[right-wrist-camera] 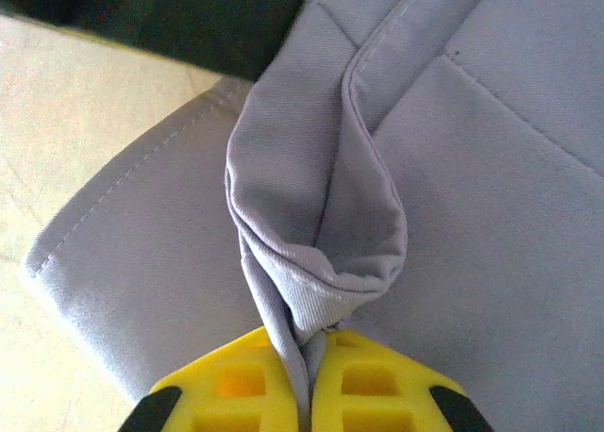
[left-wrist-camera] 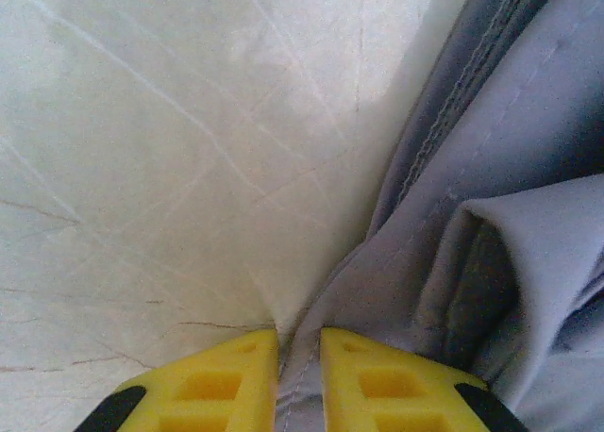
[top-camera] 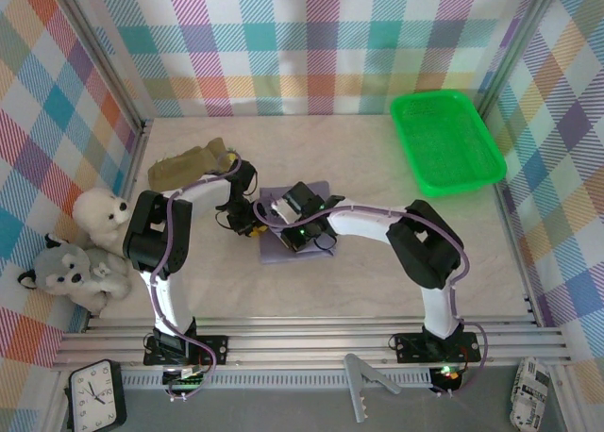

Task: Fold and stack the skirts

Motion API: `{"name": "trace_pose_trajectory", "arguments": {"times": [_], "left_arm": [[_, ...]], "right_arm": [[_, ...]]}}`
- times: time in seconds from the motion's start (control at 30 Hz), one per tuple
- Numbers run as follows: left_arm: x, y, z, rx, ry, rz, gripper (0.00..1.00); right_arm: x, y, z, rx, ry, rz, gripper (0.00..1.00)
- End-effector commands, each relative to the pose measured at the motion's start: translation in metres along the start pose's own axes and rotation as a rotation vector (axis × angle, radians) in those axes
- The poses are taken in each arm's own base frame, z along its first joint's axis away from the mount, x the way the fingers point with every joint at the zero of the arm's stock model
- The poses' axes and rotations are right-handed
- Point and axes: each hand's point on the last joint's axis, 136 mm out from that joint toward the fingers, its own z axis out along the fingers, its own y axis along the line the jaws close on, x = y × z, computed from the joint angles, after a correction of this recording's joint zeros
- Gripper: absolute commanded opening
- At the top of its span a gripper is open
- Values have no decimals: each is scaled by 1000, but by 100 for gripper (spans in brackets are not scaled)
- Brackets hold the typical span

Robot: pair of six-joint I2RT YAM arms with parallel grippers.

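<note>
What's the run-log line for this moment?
step: fold lavender skirt | left hand: shut on its edge | right hand: shut on its fold | olive skirt: back-left

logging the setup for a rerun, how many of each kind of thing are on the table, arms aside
skirts: 2 that can be told apart, the lavender-grey skirt and the olive skirt; the olive heap may hide more
plush toys: 2, the white plush toy and the grey plush toy
green tray: 1
total: 5
</note>
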Motion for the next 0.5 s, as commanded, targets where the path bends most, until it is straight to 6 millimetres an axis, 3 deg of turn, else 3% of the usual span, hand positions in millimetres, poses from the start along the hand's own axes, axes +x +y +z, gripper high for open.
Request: {"name": "trace_pose_trajectory", "arguments": {"times": [0.0,0.13,0.2,0.3,0.4,0.47], "left_arm": [[-6,-2,6,10,6,5,19],[-16,5,-15,-6,-32,4,22],[-22,7,-34,-3,-66,1,24],[-28,12,-69,-51,-144,25,28],[-27,10,-96,-54,-207,34,30],[-22,-2,-103,-3,-216,43,32]], "right_arm": [[-1,18,-7,-76,28,-36,1],[-1,31,-14,-143,62,-43,18],[-5,41,-26,-186,64,-52,31],[-12,45,-51,-194,32,-64,40],[-27,24,-77,-138,-42,-3,44],[-37,-14,-85,-24,-107,93,39]]}}
